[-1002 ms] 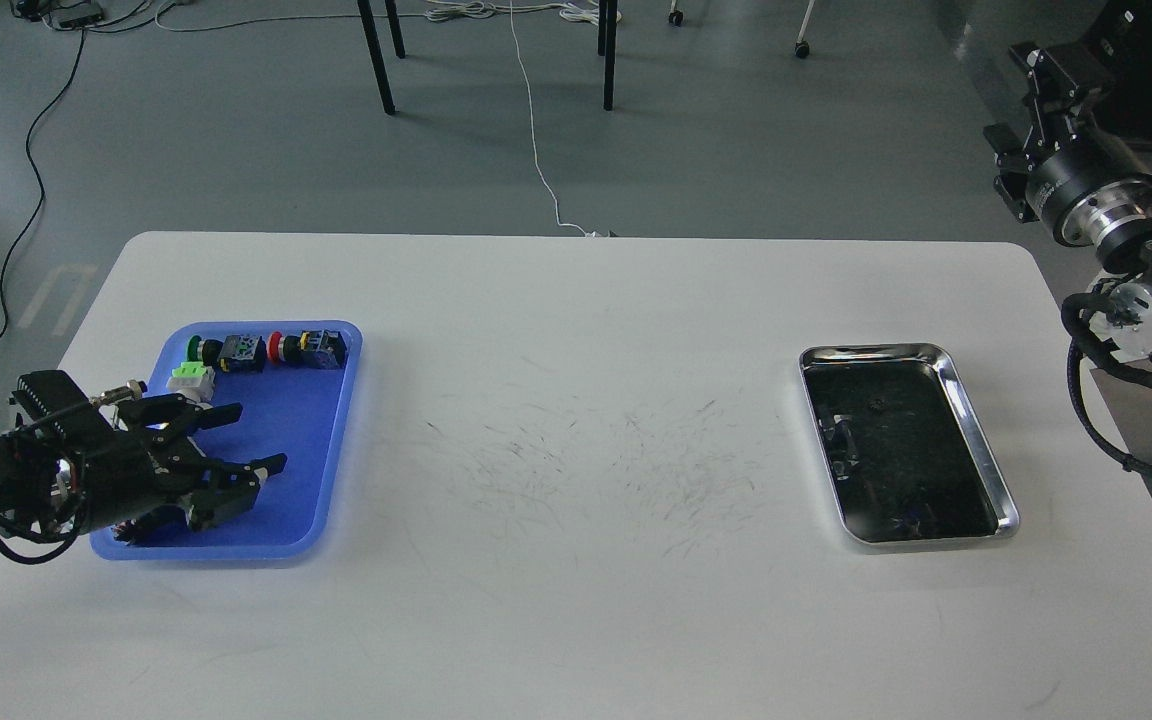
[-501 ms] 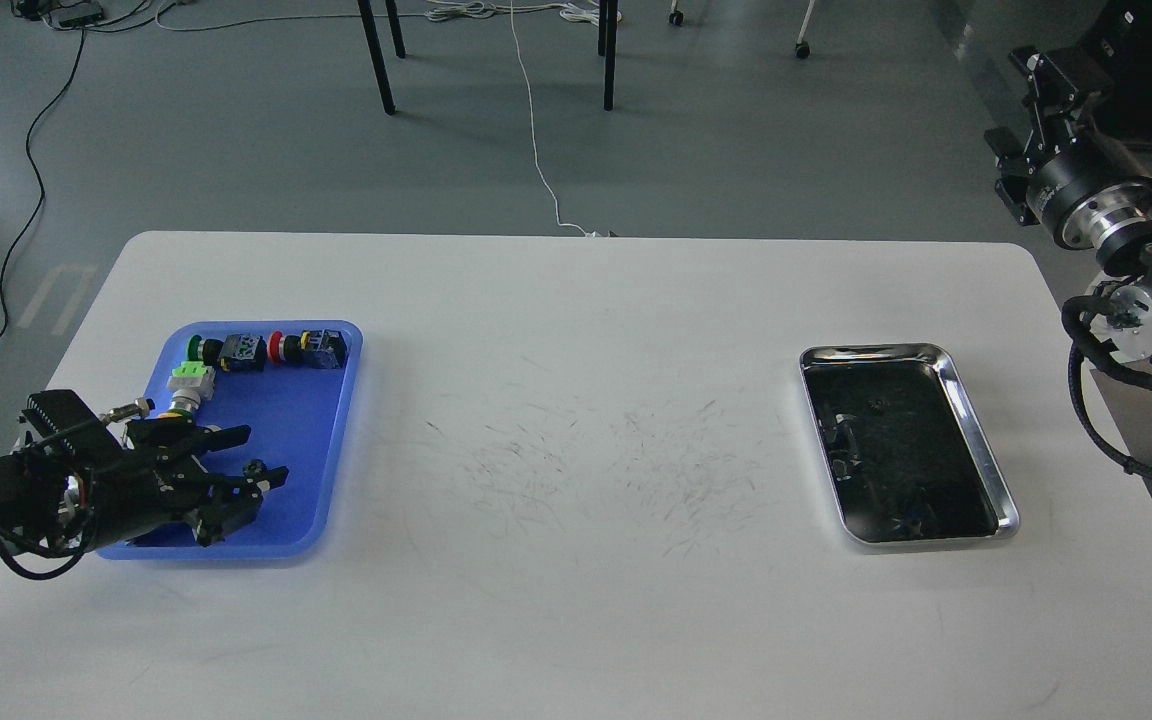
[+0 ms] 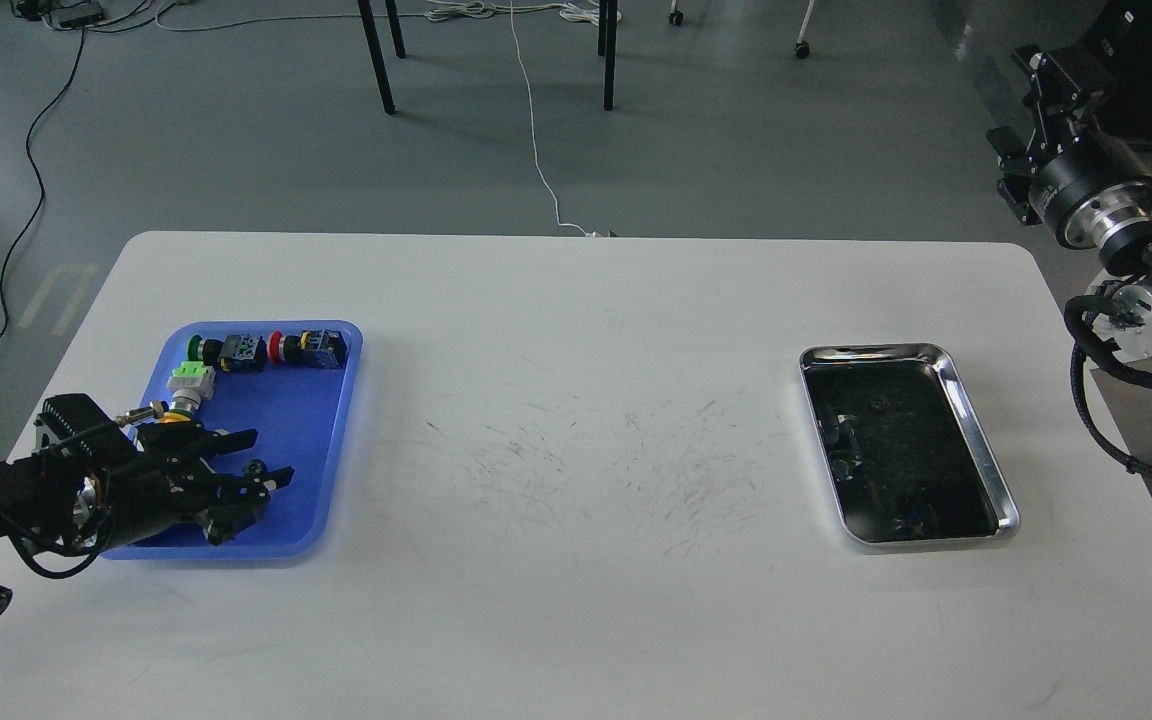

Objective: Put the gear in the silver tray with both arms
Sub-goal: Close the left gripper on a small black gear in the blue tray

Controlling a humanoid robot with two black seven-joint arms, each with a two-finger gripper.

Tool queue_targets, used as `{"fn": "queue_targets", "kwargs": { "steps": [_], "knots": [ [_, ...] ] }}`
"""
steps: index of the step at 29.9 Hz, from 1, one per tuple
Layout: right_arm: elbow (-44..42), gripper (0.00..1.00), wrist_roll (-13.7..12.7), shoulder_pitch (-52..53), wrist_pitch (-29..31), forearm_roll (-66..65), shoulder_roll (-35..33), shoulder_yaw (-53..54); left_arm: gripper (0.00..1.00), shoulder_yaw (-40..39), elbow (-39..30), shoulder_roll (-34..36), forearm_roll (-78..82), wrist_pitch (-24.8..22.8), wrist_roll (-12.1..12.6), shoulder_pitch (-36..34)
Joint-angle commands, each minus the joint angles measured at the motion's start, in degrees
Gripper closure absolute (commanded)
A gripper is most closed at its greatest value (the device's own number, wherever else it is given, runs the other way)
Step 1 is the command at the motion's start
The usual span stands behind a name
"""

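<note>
A small black gear [image 3: 256,467] lies in the blue plastic tray [image 3: 301,415] at the table's left. My left gripper [image 3: 270,455] is low over that tray's front part. It is open, with one finger on each side of the gear and not closed on it. The silver tray [image 3: 871,351] sits at the table's right, its dark bottom showing reflections. My right gripper [image 3: 1054,70] is raised off the table's far right corner, well away from both trays. It is seen from the side, and its two fingers can be told apart.
Several button and switch parts [image 3: 266,351] line the blue tray's far edge, and a green-and-white part [image 3: 190,380] lies near its left side. The white table [image 3: 576,420] is scuffed in the middle. Chair legs and cables are on the floor beyond.
My left gripper has shifted slightly right and lower over the blue tray, and the small gear now shows between its fingers. The right arm has barely moved.
</note>
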Motion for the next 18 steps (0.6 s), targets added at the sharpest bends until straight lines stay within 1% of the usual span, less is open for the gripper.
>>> {"fn": "queue_targets", "kwargs": {
  "steps": [1, 5, 10, 18],
  "knots": [
    [0.0, 0.12, 0.0, -0.1, 0.0, 0.0, 0.0, 0.0, 0.42, 1.0, 0.2, 0.0, 0.1, 0.0, 0.0, -0.1],
    [0.0, 0.12, 0.1, -0.2, 0.0, 0.0, 0.0, 0.0, 0.44, 1.7, 0.4, -0.1, 0.0, 0.0, 0.0, 0.0],
    [0.0, 0.12, 0.1, -0.2, 0.0, 0.0, 0.0, 0.0, 0.50, 2.0, 0.4, 0.0, 0.0, 0.0, 0.0, -0.1],
    [0.1, 0.12, 0.2, -0.5, 0.0, 0.0, -0.3, 0.0, 0.55, 2.0, 0.5, -0.2, 0.1, 0.1, 0.0, -0.1]
  ]
}}
